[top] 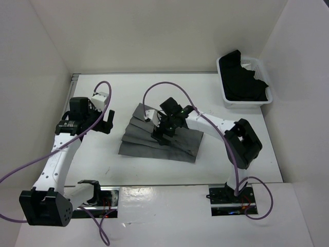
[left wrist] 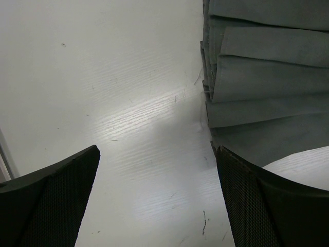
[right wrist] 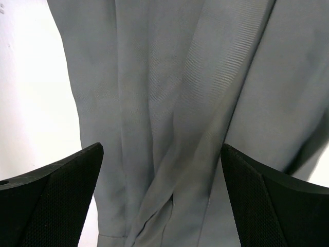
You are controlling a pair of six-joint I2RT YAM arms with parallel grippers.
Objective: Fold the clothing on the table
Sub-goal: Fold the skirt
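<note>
Overhead plus wrist close-ups of skirt (top: 177,146)

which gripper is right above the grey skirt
The right gripper, open, with the skirt spread directly beneath it. The left gripper, also open, hangs over bare table just beside the skirt's edge.

Bright, even light is flooding the white table (left wrist: 103,77); glare is streaking across it, and soft shadows are falling.

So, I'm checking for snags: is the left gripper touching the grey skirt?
Apart. The top view shows a strip of bare table between the open left gripper and the left edge of the skirt.
</note>
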